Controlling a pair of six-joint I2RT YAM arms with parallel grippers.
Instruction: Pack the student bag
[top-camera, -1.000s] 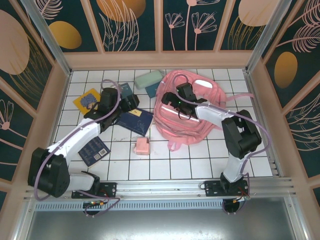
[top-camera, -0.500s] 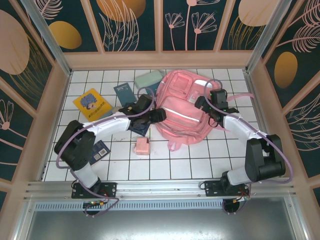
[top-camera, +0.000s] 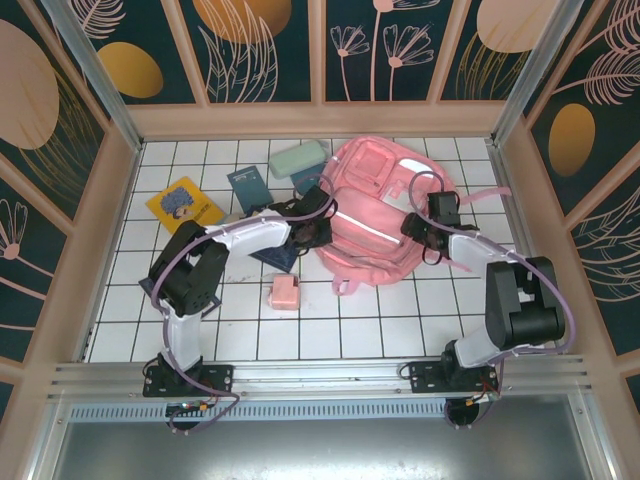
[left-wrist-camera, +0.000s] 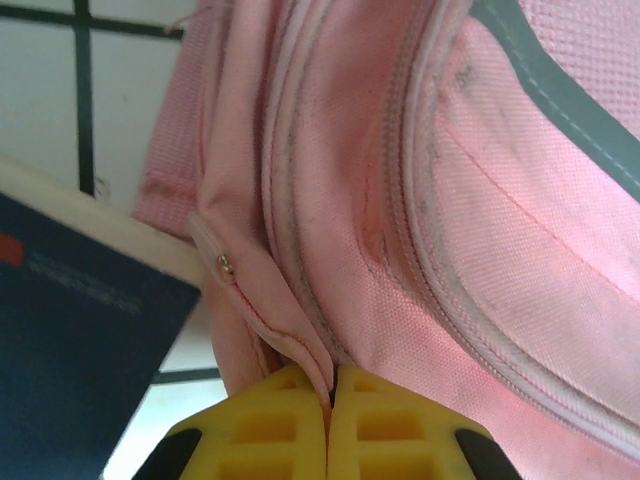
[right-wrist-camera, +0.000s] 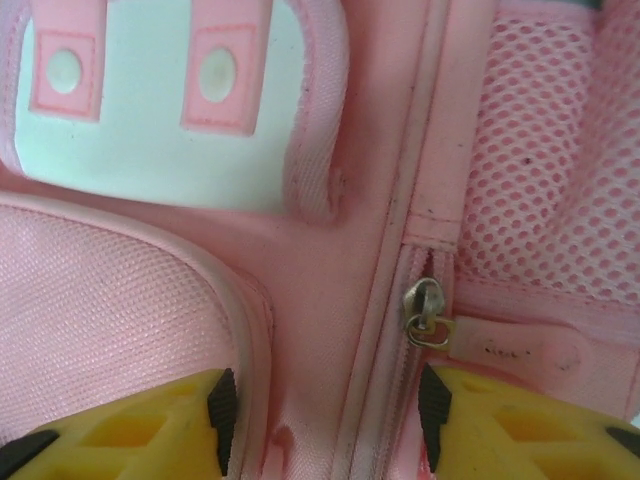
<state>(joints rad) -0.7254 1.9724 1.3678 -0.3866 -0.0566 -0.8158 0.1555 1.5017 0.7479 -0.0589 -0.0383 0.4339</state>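
Observation:
The student bag (top-camera: 375, 215), a big pink backpack with a pale strip, lies flat at the back middle of the tiled table. My left gripper (top-camera: 318, 228) is at its left edge. In the left wrist view the yellow fingers (left-wrist-camera: 270, 425) are shut on a fold of the bag (left-wrist-camera: 420, 200) beside a zip seam. My right gripper (top-camera: 425, 236) rests on the bag's right side. Its jaws (right-wrist-camera: 327, 415) stand apart, astride flat pink fabric (right-wrist-camera: 330, 300) and a zip line, with a metal zipper pull (right-wrist-camera: 425, 312) just ahead of the right finger.
Left of the bag lie a yellow book (top-camera: 184, 203), a dark blue booklet (top-camera: 248, 184), a pale green case (top-camera: 298, 158) and a navy book (top-camera: 275, 255) under the left arm. A small pink box (top-camera: 285, 292) sits in front. Walls ring the table.
My left gripper has closed on the fabric at the bag's left edge. The right gripper's jaws have narrowed and it has moved across the bag to its right side.

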